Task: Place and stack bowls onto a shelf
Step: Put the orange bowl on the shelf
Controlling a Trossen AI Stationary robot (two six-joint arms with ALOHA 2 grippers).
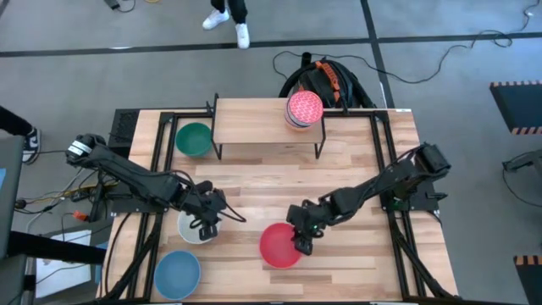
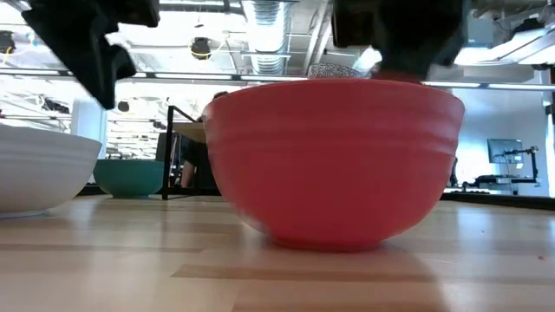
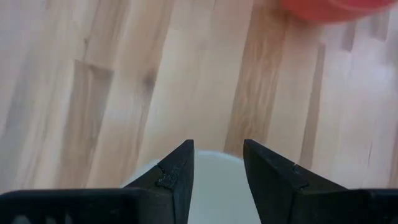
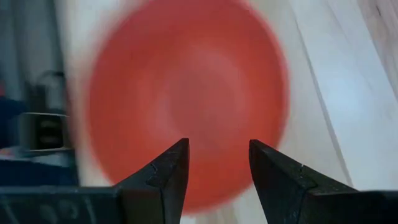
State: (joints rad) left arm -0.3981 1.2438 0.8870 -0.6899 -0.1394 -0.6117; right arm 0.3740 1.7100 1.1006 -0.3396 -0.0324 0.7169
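Pickup step: right hand (image 1: 302, 240) spread over red bowl (image 1: 279, 246); left hand (image 1: 208, 217) spread over white bowl (image 1: 193, 229). Next, probably: each lowers onto a rim and pinches, then carries to shelf (image 1: 254, 120).

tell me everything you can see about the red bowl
The red bowl is small and round, plain matte red with faint ridges around its outer wall, and looks empty. It sits upright on the wooden table, near the front edge, apart from the white bowl to its left. The right gripper hovers at its rim, fingers open; whether it touches the bowl is unclear.
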